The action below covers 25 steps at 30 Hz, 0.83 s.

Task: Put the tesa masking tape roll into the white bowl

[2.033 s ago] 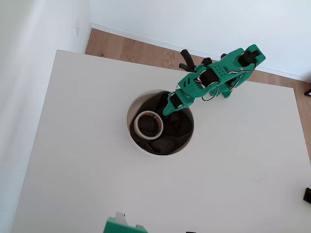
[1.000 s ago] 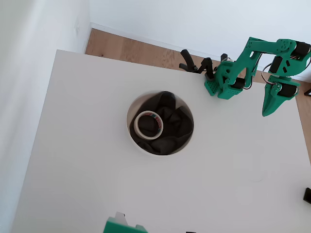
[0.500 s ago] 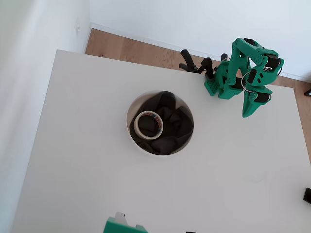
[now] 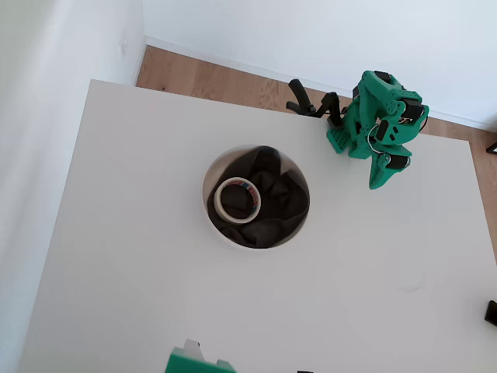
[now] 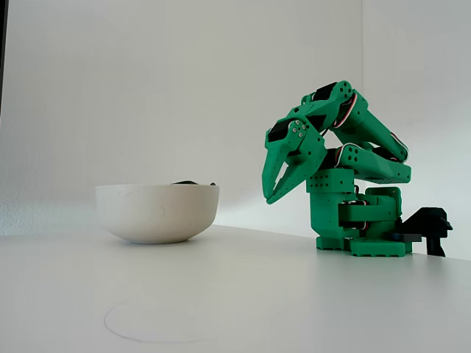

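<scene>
The tesa masking tape roll [image 4: 238,200] lies flat inside the white bowl [image 4: 220,231], on the dark cloth [image 4: 276,203] in its left half. In the fixed view the bowl [image 5: 157,213] hides the roll behind its wall, and a bit of dark cloth [image 5: 193,182] peeks over the rim. My green gripper [image 4: 378,183] is folded back near the arm's base [image 4: 351,140], well to the right of the bowl. It hangs above the table with its tips [image 5: 270,197] pointing down, shut and holding nothing.
Black clamps [image 4: 311,105] hold the arm's base at the table's far edge. A small black object [image 4: 491,312] sits at the right edge. The table [image 4: 132,272] ends near a wall on the left. A faint ring mark [image 5: 158,321] shows on the near tabletop.
The arm has pulled away from above the bowl, swung out to the right, then folded back in beside its base. The tape roll has stayed put in the bowl.
</scene>
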### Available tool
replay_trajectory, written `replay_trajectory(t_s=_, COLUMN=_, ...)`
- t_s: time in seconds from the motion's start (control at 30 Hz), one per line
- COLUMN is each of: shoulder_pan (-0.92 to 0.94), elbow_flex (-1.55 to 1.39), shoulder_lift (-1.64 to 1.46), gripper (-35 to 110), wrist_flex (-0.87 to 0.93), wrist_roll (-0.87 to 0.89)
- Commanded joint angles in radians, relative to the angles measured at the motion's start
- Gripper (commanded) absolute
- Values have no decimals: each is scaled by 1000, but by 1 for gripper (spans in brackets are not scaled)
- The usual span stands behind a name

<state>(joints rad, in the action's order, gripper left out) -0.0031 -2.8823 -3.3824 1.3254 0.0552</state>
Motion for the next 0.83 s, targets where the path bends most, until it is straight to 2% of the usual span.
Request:
replay_trajectory(t_s=0.0, shoulder_pan=15, elbow_flex=-23, shoulder_lift=-8, gripper=-8, wrist_flex=5, wrist_roll=15)
replay_trajectory(t_s=0.8, shoulder_pan=18, elbow_flex=-26, shoulder_lift=-8, gripper=-8, wrist_flex=8, wrist_roll=17)
